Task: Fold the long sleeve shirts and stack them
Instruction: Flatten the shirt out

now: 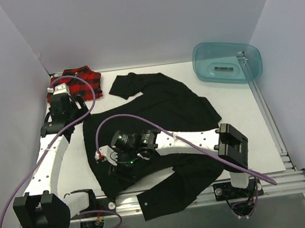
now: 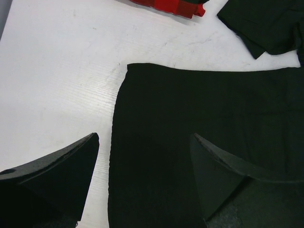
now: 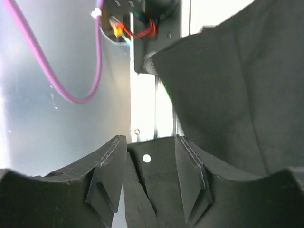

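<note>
Near edge: part of the black shirt (image 1: pixel 163 107) hung past the front rail of the worktop (image 1: pixel 243 125), forming the nearest bit of the garment.
Right fingers (image 3: pixel 114 156): these sat low over the near-left part of the black shirt and stood partly spread. A strip of the shirt's cloth with a small white button (image 3: pixel 146 158) lay in the gap between them. Whether the pads touched that cloth could not be told.
Purple cable (image 3: pixel 57 80): in the right wrist view it looped down just off the black shirt's near edge, beside the rail.
Black shirt: it lay opened out and rumpled across the middle of the worktop. One sleeve stretched away at its far-left end.
Left fingers (image 2: pixel 80 152): they were spread wide with nothing gripped, poised above the black shirt's left edge. One finger was over bare worktop and the other over the dark cloth. The edge of the cloth ran straight between them, with a square corner farther on.
Plaid shirt (image 1: pixel 76 83): the red-and-black flannel sat in a compact bundle beyond the black shirt's far-left corner. It was apart from the black shirt, with bare white worktop between the two.
Teal tub (image 1: pixel 226 60): the translucent plastic tub stood beyond the black shirt's far-right side, clear of the cloth. Something small and dark showed inside it, too unclear to name.
</note>
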Motion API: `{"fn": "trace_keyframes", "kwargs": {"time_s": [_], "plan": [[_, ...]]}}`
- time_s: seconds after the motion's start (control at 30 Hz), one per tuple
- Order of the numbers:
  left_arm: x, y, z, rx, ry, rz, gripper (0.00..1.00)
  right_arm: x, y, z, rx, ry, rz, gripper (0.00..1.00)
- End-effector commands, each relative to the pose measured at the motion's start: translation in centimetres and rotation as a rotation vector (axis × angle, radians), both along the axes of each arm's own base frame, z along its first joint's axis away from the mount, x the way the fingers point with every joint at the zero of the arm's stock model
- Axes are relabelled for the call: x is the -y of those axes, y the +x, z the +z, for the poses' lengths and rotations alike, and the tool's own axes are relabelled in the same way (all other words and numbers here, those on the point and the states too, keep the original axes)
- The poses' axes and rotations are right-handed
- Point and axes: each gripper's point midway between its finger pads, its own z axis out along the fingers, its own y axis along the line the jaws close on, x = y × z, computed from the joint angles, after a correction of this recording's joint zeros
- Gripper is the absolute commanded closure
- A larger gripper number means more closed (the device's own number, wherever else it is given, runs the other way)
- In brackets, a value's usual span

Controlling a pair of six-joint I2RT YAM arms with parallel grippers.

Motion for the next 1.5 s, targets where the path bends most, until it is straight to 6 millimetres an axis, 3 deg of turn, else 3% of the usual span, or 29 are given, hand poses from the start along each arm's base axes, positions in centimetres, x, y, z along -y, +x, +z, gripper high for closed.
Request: {"fn": "trace_keyframes", "kwargs": {"time_s": [0.0, 0.03, 0.1, 0.13, 0.17, 0.2, 0.23, 0.27, 0.3, 0.33, 0.37, 0.4, 0.43, 0.5, 0.57, 0.6, 0.77, 0.8, 0.97, 1.03, 1.1, 1.13, 1.17, 1.23, 1.33, 1.37, 1.43, 1.47], "plan": [[0.7, 1.0, 0.1, 0.027, -0.036, -0.030, 0.14, 2.0, 1.4, -0.2, 0.024, -0.034, -0.072, 0.53], [1.3, 0.9, -0.3, 0.016, -0.055, -0.051, 0.14, 2.5, 2.3, -0.3, 0.026, -0.050, -0.124, 0.51], [2.1, 0.4, -1.6, -0.018, -0.093, -0.063, 0.14, 4.5, 6.1, 0.3, 0.084, -0.064, -0.271, 0.50], [2.8, 0.0, -2.2, -0.037, -0.111, -0.080, 0.14, 6.1, 7.0, -0.6, 0.075, -0.104, -0.339, 0.49], [3.5, -0.2, -2.8, -0.055, -0.140, -0.089, 0.14, 8.0, 9.7, 0.2, 0.091, -0.099, -0.443, 0.49], [4.1, -0.6, -3.8, -0.084, -0.154, -0.101, 0.14, 9.7, 11.6, -0.3, 0.135, -0.130, -0.541, 0.48], [5.3, -0.9, -4.5, -0.108, -0.163, -0.128, 0.14, 12.2, 12.7, -2.0, 0.128, -0.197, -0.650, 0.48], [6.0, -1.1, -5.0, -0.122, -0.188, -0.130, 0.14, 14.0, 14.0, -2.5, 0.138, -0.224, -0.731, 0.47], [6.6, -1.4, -6.3, -0.161, -0.202, -0.132, 0.14, 16.8, 16.5, -2.0, 0.137, -0.229, -0.867, 0.47], [7.3, -1.4, -6.9, -0.177, -0.213, -0.137, 0.14, 19.3, 16.8, -3.8, 0.115, -0.284, -0.947, 0.47], [8.4, -1.5, -7.5, -0.195, -0.235, -0.142, 0.14, 20.8, 17.4, -4.1, 0.070, -0.297, -1.038, 0.47], [8.9, -1.5, -9.0, -0.238, -0.243, -0.138, 0.14, 23.6, 19.1, -4.3, 0.051, -0.307, -1.155, 0.47], [9.4, -1.3, -9.6, -0.248, -0.267, -0.118, 0.15, 25.6, 19.3, -5.5, 0.054, -0.355, -1.219, 0.47], [9.7, -0.9, -11.6, -0.297, -0.288, -0.088, 0.16, 28.0, 19.8, -6.1, 0.034, -0.382, -1.315, 0.47], [9.8, 0.2, -12.3, -0.288, -0.297, -0.062, 0.18, 30.4, 20.1, -7.3, -0.012, -0.410, -1.409, 0.47], [9.5, 0.6, -13.4, -0.310, -0.287, -0.045, 0.18, 30.7, 20.1, -7.6, -0.034, -0.406, -1.440, 0.47], [8.8, 4.2, -14.0, -0.308, -0.253, -0.011, 0.19, 33.1, 20.5, -10.1, -0.112, -0.404, -1.582, 0.48], [8.7, 4.7, -15.0, -0.334, -0.248, -0.008, 0.19, 33.4, 20.0, -10.9, -0.121, -0.424, -1.594, 0.48], [8.5, 7.8, -17.3, -0.379, -0.255, -0.003, 0.19, 33.6, 20.4, -12.9, -0.184, -0.425, -1.674, 0.48], [8.5, 9.8, -16.6, -0.361, -0.241, -0.017, 0.19, 33.2, 20.8, -13.2, -0.210, -0.403, -1.692, 0.48], [8.2, 10.9, -17.4, -0.376, -0.212, -0.018, 0.19, 33.0, 21.1, -13.5, -0.215, -0.397, -1.696, 0.48], [8.2, 12.4, -16.3, -0.347, -0.195, -0.037, 0.19, 33.1, 21.4, -13.5, -0.202, -0.398, -1.709, 0.48], [8.1, 13.0, -17.0, -0.358, -0.183, -0.044, 0.19, 33.3, 21.5, -13.6, -0.201, -0.405, -1.722, 0.48], [8.4, 15.0, -15.5, -0.310, -0.165, -0.081, 0.19, 33.2, 22.5, -13.0, -0.179, -0.385, -1.732, 0.47], [8.6, 16.4, -13.3, -0.249, -0.168, -0.107, 0.18, 32.8, 23.4, -11.6, -0.133, -0.343, -1.705, 0.47], [9.0, 16.6, -10.9, -0.185, -0.186, -0.121, 0.17, 32.5, 23.8, -10.4, -0.096, -0.325, -1.682, 0.46], [9.1, 15.9, -8.2, -0.119, -0.207, -0.120, 0.16, 32.7, 24.0, -9.0, -0.046, -0.315, -1.680, 0.46], [9.0, 14.4, -5.6, -0.069, -0.218, -0.120, 0.14, 33.0, 24.4, -7.5, -0.001, -0.286, -1.692, 0.45]]}}
